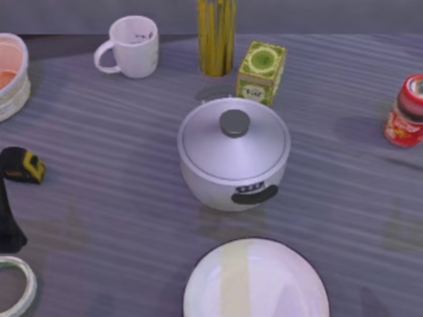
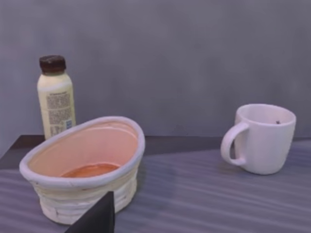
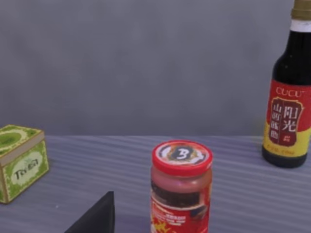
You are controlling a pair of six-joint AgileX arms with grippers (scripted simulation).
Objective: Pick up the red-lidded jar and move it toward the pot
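One red-lidded jar [image 1: 406, 111]; one pot [image 1: 233, 153] with lid. One white mug [image 1: 131, 46]. One green-and-yellow box [image 1: 261, 71]. One plate [image 1: 256, 281]. One basket [image 2: 83, 167]. Two bottles: one cream-coloured with dark cap [image 2: 56, 96], one dark sauce bottle with red-and-yellow label [image 3: 288, 97]. One tall yellow striped container [image 1: 216, 34], its top out of frame. One white ring-shaped rim [image 1: 20, 285] at the table's left corner, only partly visible. One black-and-yellow object [image 1: 21, 165] at the left edge.
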